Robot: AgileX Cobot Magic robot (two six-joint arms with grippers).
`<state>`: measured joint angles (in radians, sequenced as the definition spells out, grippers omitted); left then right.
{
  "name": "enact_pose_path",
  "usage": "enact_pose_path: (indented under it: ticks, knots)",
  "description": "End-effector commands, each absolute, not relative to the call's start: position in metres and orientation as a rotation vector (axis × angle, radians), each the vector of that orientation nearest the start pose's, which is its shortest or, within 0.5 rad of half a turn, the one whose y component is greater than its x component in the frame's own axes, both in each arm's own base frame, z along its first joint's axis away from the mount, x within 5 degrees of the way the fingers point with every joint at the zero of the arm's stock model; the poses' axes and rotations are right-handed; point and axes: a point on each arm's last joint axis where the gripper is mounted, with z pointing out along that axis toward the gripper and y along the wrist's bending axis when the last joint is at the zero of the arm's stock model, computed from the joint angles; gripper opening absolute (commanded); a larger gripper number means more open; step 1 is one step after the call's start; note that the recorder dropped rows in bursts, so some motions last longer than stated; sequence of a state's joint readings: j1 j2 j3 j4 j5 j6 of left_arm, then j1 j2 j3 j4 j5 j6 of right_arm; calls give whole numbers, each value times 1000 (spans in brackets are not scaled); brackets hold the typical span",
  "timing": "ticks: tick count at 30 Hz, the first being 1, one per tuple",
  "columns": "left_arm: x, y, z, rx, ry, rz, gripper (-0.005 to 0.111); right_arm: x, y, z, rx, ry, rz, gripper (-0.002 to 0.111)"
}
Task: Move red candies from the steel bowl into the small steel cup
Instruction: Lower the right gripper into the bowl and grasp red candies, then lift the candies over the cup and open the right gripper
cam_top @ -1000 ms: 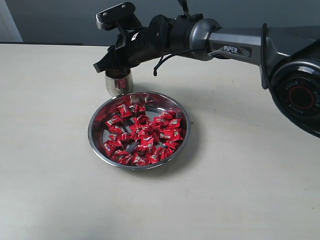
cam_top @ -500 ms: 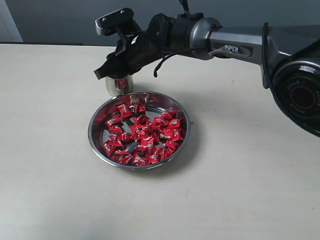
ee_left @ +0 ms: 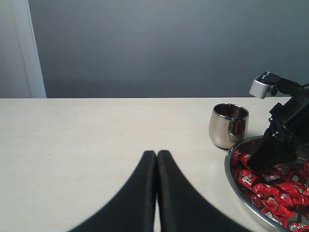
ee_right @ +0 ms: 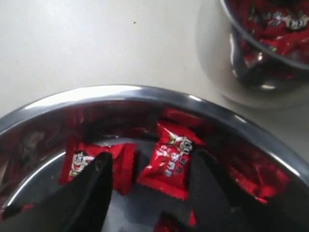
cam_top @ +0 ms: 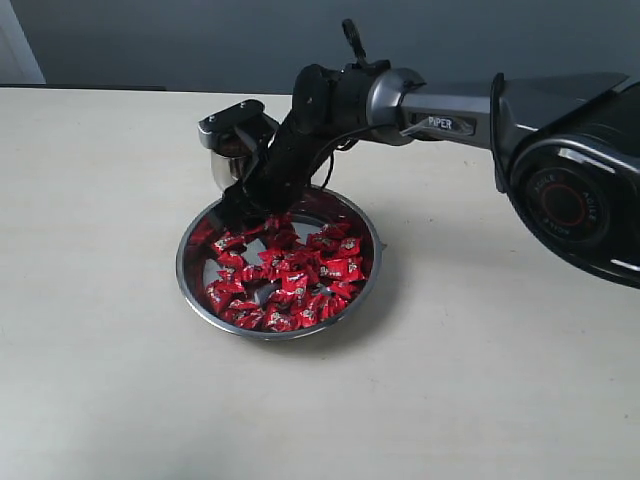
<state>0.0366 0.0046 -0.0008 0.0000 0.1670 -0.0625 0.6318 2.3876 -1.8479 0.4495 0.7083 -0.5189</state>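
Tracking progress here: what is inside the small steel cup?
Red candies lie inside the small steel cup, seen in the right wrist view. Its bottom and their number are covered.

The right arm has swung down from above the small steel cup into the steel bowl. Its wrist now tilts steeply downward. The jaws, which hung over the cup's mouth before, now stand apart among the red candies, with one candy lying between them.

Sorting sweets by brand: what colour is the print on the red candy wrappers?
White print on the red candies; clearest in the right wrist view.
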Motion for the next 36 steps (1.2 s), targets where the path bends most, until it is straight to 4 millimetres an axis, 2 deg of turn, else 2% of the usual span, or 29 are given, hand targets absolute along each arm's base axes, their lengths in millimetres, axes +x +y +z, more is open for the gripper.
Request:
enact_pose_path:
  ticks: [1, 3, 10, 19, 26, 30, 36]
  knots:
    - [56, 2, 198, -86, 1646, -22, 0, 397, 319, 113, -1132, 2451, 507, 48]
    - [56, 2, 198, -86, 1646, -22, 0, 397, 319, 113, -1134, 2453, 508, 42]
    - [56, 2, 198, -86, 1643, -22, 0, 397, 319, 120, -1130, 2437, 510, -1]
    - [56, 2, 199, -86, 1641, -22, 0, 396, 319, 133, -1129, 2421, 517, -1]
    - [56, 2, 199, -86, 1641, -22, 0, 396, 318, 174, -1088, 2324, 521, -1]
    - [56, 2, 199, -86, 1641, -22, 0, 403, 318, 196, -1025, 2204, 477, -1]
    - [56, 2, 199, -86, 1641, -22, 0, 417, 320, 202, -910, 2068, 433, -1]
